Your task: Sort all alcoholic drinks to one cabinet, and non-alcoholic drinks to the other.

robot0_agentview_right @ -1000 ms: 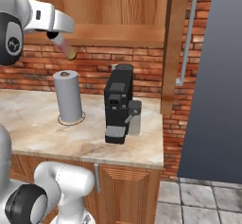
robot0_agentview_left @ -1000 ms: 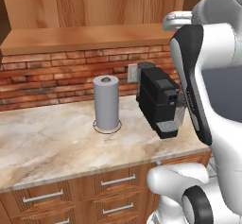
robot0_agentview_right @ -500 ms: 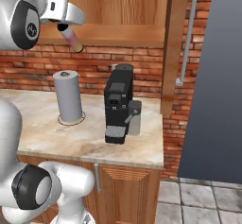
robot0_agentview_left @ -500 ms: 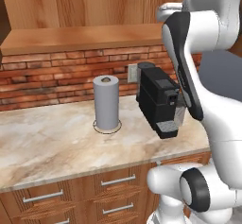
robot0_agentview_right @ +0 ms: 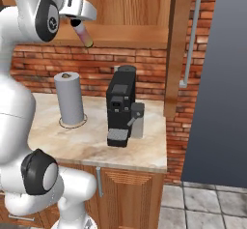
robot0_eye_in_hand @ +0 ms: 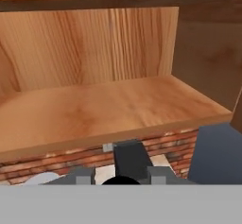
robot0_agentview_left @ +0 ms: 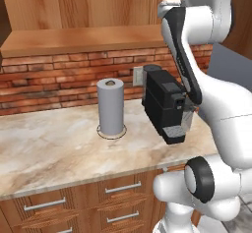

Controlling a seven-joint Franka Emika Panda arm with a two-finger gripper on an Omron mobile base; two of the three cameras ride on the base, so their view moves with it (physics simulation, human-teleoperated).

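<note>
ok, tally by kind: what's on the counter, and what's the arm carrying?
Paper towel rolls: 1, upright on the marble counter
Coffee machines: 1, black, on the counter
Pink bottles: 1, tilted, held in the gripper in front of the open cabinet shelf
Total: 3

I hold a small slim pink bottle (robot0_agentview_right: 83,34) by its cap end, tilted, its pink body slanting down and away just before the light-wood wall cabinet (robot0_agentview_right: 130,30). Its shelf floor (robot0_eye_in_hand: 108,112) lies bare and open ahead of me.
</note>
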